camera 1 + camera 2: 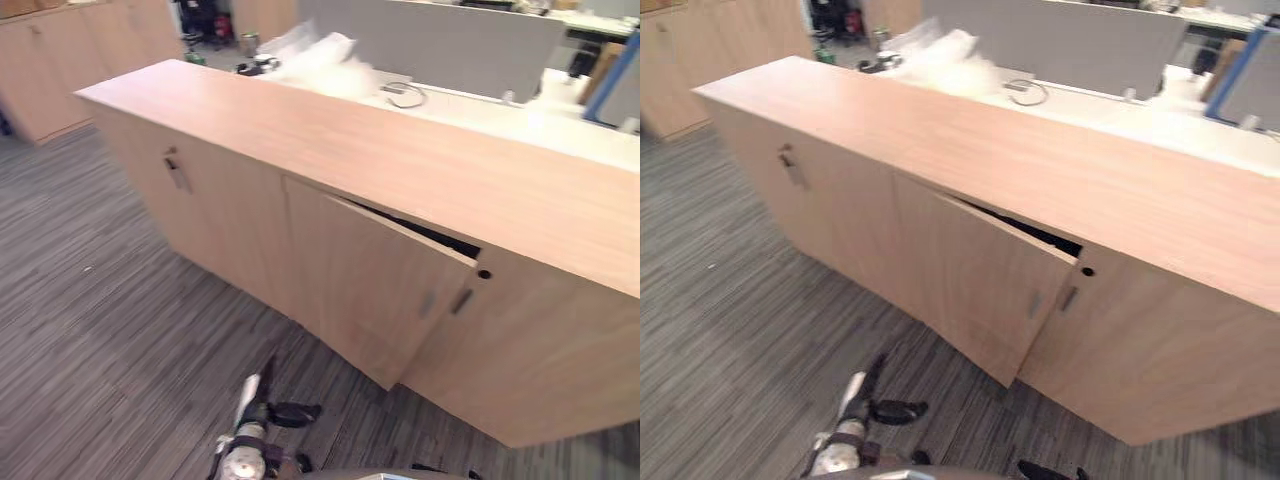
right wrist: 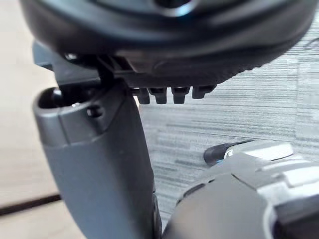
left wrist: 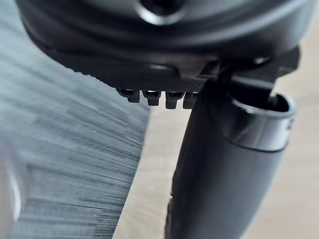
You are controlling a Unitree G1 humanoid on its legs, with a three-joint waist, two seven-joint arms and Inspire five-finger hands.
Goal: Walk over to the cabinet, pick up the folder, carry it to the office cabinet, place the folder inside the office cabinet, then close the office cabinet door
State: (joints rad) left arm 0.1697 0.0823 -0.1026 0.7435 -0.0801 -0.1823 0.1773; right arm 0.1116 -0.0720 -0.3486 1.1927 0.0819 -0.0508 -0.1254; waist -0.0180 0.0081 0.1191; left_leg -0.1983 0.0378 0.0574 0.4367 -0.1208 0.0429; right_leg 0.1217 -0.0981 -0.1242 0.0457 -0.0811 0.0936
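While the cabinet door hangs ajar, my left hand low over carpet, right hand too, all fingers loose, empty.

Striped grey carpet, crumpled white plastic

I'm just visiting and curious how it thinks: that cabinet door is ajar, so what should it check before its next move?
1. Is the cabinet door shut: not ok, it stands ajar.
2. Is the folder inside the cabinet: cannot tell, the gap above the door is dark.
3. Is the left hand free: ok, open and holding nothing.
4. Is the right hand free: ok, open and holding nothing.
5. Is the door's swing unblocked: not ok, the left hand is before it.
6. Is a hand at the door: not ok, both hang low, apart from it.
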